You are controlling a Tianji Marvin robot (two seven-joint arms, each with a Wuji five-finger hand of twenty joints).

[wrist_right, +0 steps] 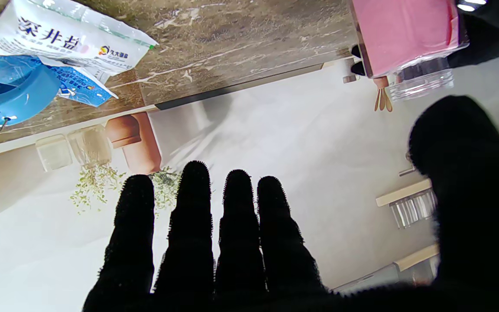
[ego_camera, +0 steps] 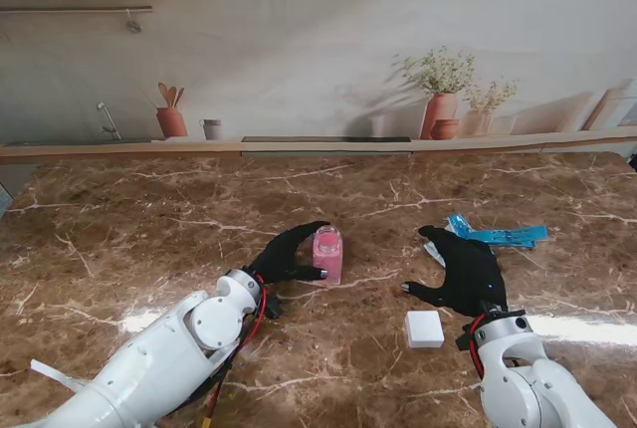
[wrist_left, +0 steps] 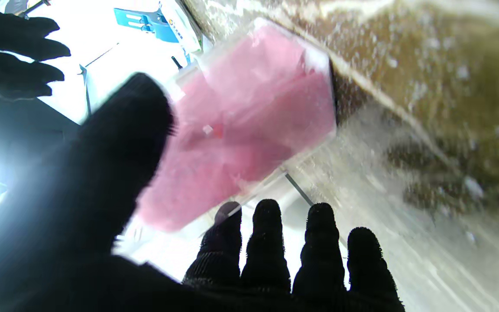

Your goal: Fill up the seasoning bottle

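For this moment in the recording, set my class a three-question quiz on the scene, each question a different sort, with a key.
1. True or false: the left hand is at the pink seasoning bottle.
2. Which lies nearest the right hand? A) white block B) blue-and-white packet C) wall shelf
3. Fill in: the bottle stands ____ on the marble table.

Key: 1 true; 2 A; 3 upright
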